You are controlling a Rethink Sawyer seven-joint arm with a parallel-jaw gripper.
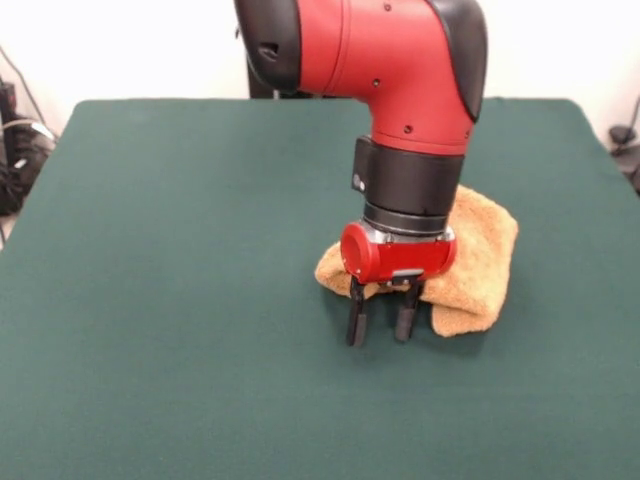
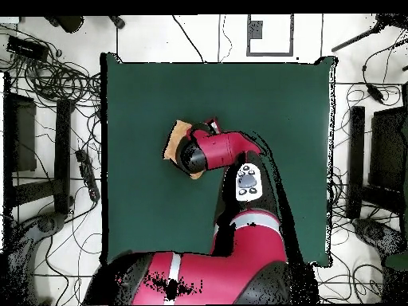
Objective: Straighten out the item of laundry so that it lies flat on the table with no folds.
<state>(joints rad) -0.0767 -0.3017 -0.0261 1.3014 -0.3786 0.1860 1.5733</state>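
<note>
The towel [image 1: 478, 262] lies bunched and folded on the table [image 1: 180, 250], right of centre in the front view, partly behind the gripper [image 1: 380, 322]. The gripper's fingers stand apart and empty, tips near the cloth's front edge. The terry looks soft, light and limp; a corner or border edge seems the best hold. The green matte top may grip the cloth. Cables [image 2: 56, 80] crowd the floor around.

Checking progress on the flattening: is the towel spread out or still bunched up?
Still bunched. The towel sits as a rumpled, folded-over lump on the table, partly hidden behind the gripper.
</note>
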